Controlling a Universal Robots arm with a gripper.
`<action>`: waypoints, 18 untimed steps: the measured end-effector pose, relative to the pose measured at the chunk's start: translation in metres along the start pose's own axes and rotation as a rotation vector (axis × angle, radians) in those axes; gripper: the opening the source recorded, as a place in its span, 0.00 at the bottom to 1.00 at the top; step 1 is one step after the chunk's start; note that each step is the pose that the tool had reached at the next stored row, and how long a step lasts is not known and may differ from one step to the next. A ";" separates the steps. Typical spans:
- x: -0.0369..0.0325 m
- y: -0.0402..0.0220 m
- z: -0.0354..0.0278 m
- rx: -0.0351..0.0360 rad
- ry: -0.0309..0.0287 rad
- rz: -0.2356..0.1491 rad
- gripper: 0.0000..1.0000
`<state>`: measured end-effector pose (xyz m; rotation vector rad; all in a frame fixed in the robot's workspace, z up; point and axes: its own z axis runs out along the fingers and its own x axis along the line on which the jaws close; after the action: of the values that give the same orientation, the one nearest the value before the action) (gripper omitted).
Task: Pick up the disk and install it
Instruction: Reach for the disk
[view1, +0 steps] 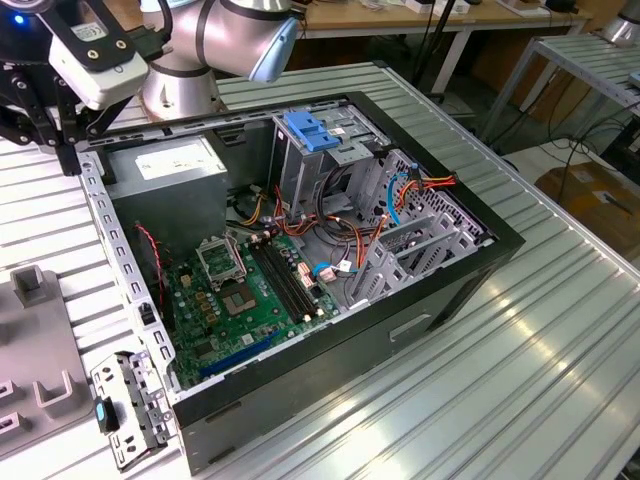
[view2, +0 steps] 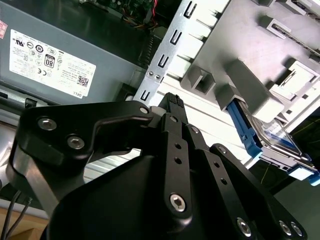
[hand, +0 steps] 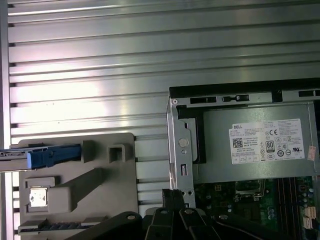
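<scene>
The jaws sit in the foreground of both wrist views. Their black links are folded inward and the two tips meet as one narrow stub, with nothing between them. They hang just above the perforated metal rim of the open case, near the corner by the power supply.

Just outside that rim, a grey holder lies on the ribbed tabletop. The disk sits in a slot at the holder's side away from the case and appears edge-on in the first wrist view. In the second wrist view the disk shows its silver face and blue bracket, seated in the holder. It is untouched and well apart from the jaws. A small silver square part lies in a pocket of the holder near it.

In the exterior view, a loose metal panel with a blue tab lies on the tabletop, just beside the case's near corner. Inside the case the green board lies flat. Beyond it stands a metal cage topped by a light-blue latch plate, with red, orange and blue cables beside it. The arm rises behind the case, reaching toward the exterior view's left.
</scene>
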<state>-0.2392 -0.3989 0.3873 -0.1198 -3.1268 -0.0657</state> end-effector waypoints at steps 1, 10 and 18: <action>0.0005 0.0000 0.0001 0.0000 0.0001 0.000 0.11; 0.0057 -0.0005 0.0006 0.0001 0.0022 0.000 0.11; 0.0111 -0.0009 0.0010 0.0003 0.0041 0.000 0.11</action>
<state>-0.2504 -0.3989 0.3864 -0.1197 -3.1227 -0.0653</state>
